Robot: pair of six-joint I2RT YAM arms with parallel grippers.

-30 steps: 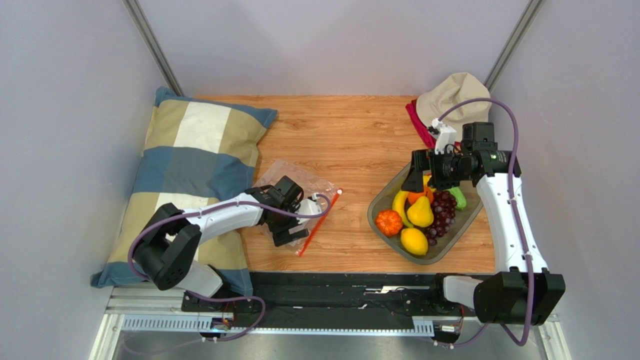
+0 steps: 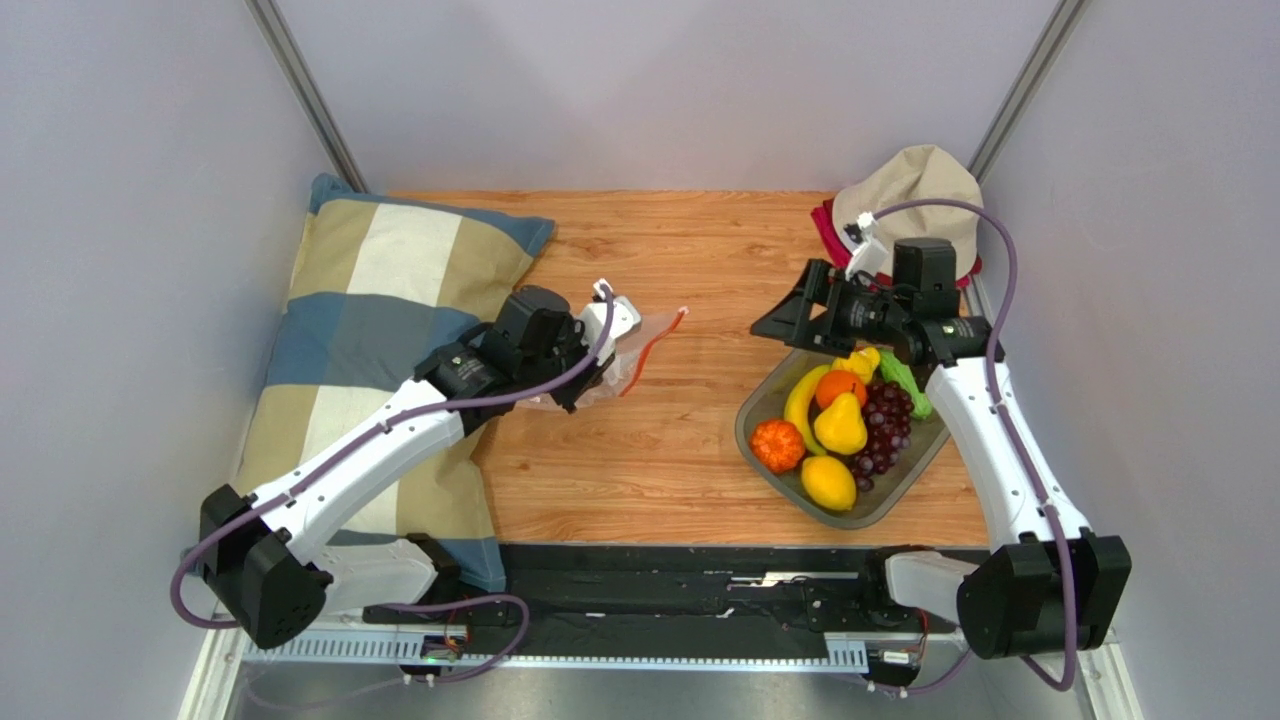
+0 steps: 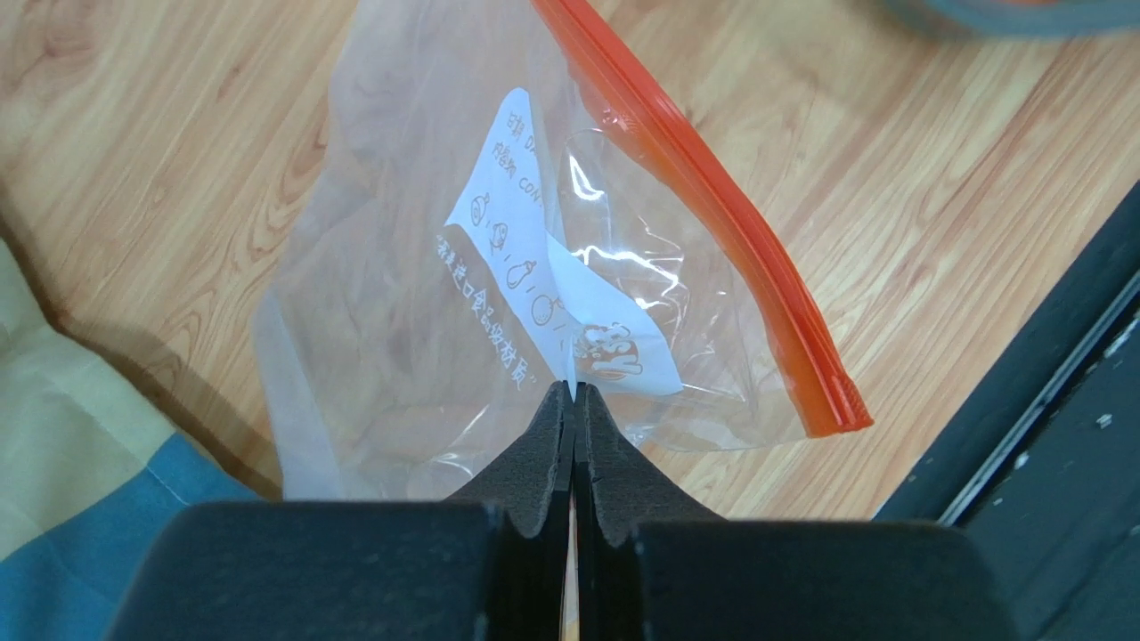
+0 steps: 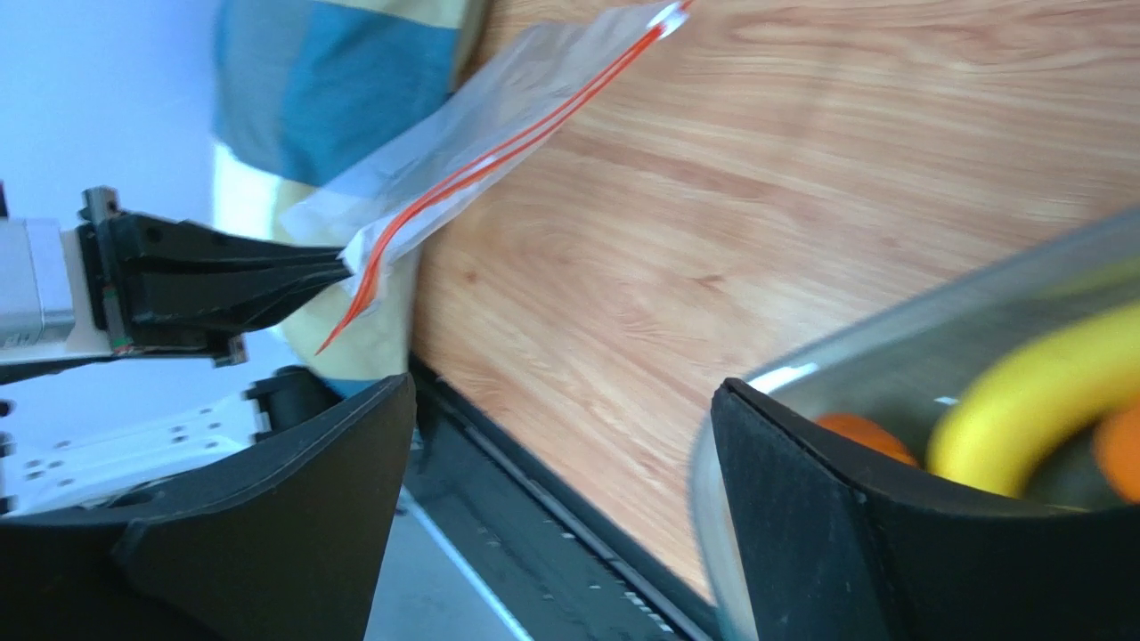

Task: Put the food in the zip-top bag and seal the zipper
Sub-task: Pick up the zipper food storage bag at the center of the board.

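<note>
My left gripper (image 3: 573,395) is shut on the clear zip-top bag (image 3: 402,307), pinching it by its white label (image 3: 535,267). The bag (image 2: 628,354) hangs above the table by the pillow. The orange-red zipper (image 3: 709,227) runs along the bag's far edge and also shows in the right wrist view (image 4: 509,134). The food sits in a grey tray (image 2: 763,393): banana (image 2: 804,405), pear (image 2: 839,428), lemon (image 2: 828,482), pumpkin (image 2: 778,446), grapes (image 2: 887,420), orange (image 2: 839,387). My right gripper (image 2: 781,315) is open and empty above the tray's left rim, pointing at the bag.
A checked pillow (image 2: 376,330) covers the table's left side, just left of the bag. A beige cap (image 2: 909,183) on red cloth (image 2: 834,240) lies at the back right. A black rail (image 2: 676,578) runs along the near edge.
The left gripper closed on the bag and lifted it up and back from the table. The right gripper rose off the tray and swung left, its jaws narrowing slightly.
</note>
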